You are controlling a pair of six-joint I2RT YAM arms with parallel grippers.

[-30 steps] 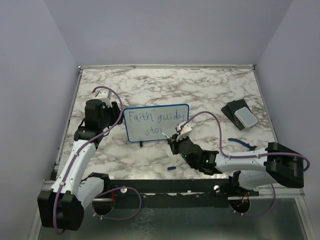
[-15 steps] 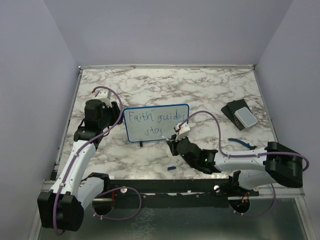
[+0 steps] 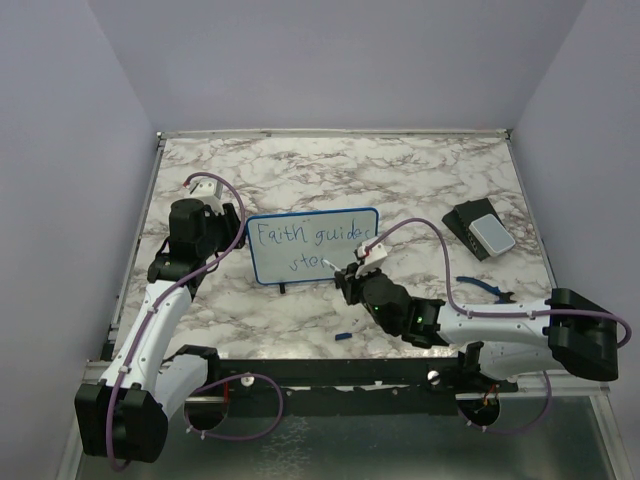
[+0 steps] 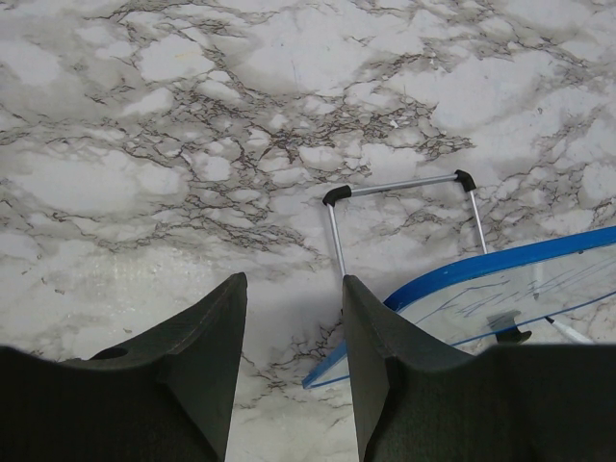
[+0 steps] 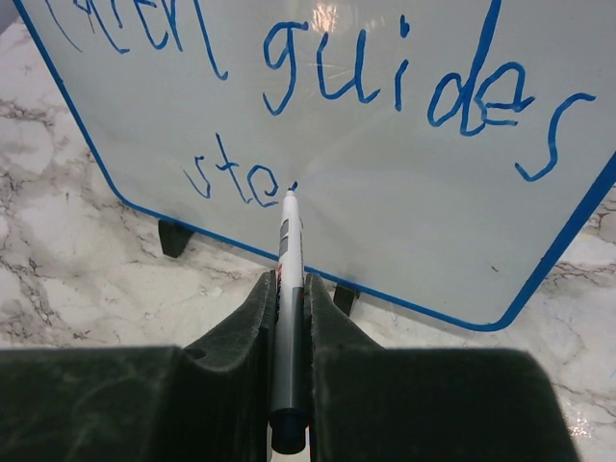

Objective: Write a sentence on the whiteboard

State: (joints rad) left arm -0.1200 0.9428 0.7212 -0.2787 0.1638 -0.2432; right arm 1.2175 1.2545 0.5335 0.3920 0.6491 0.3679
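The small rectangular whiteboard (image 3: 312, 246), glossy white within a thin blue rounded frame, is stood left of centre on the veined marble tabletop (image 3: 420, 180). The sentence (image 3: 340, 237) is written in thin blue ink: "Faith guides" over an unfinished "ste". A slim grey marker (image 5: 289, 231) is pinched in the right claw (image 5: 289, 282), tip at the board. The left claw (image 4: 294, 281) is spread by the board's left edge.

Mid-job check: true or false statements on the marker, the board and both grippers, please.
1. The right gripper is shut on the marker. True.
2. The lower line on the whiteboard reads "steps" in full. False: only "ste" is legible, with the marker tip just past it.
3. The left gripper is clamped on the whiteboard. False: its jaws stand open.
4. The dark block lies right of the whiteboard, apart from it. True.
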